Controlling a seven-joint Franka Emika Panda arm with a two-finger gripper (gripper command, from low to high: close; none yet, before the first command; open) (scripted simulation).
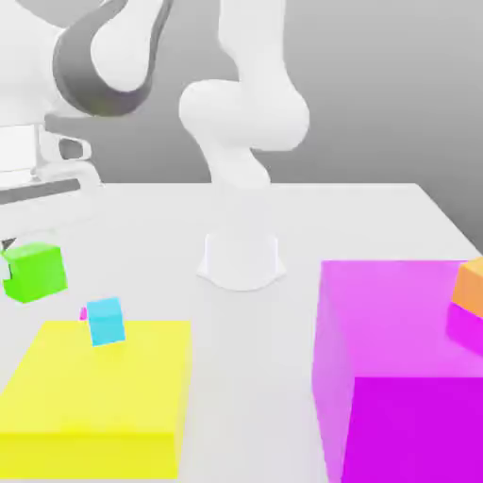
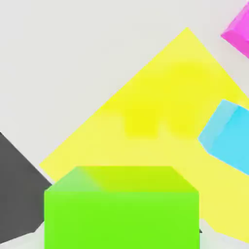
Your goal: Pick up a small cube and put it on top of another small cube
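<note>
The small green cube [image 1: 34, 272] hangs above the table at the exterior view's left, and my gripper [image 1: 13, 257] is shut on it. In the hand view the green cube [image 2: 121, 209] sits close to the camera, with a pale finger [image 2: 14, 189] on each side of it. A smaller cyan cube [image 1: 106, 321] rests on the far edge of the yellow block [image 1: 94, 396], to the right of the green cube and lower. In the hand view, the yellow block [image 2: 165, 107] lies under the hand, with a shadow on it, and the cyan cube [image 2: 228, 136] stands off to one side.
A large magenta block [image 1: 396, 368] fills the exterior view's right, with an orange cube [image 1: 470, 283] on top of it. A tiny pink piece [image 1: 83, 313] sits next to the cyan cube. The arm's white base [image 1: 241, 259] stands at the table's middle.
</note>
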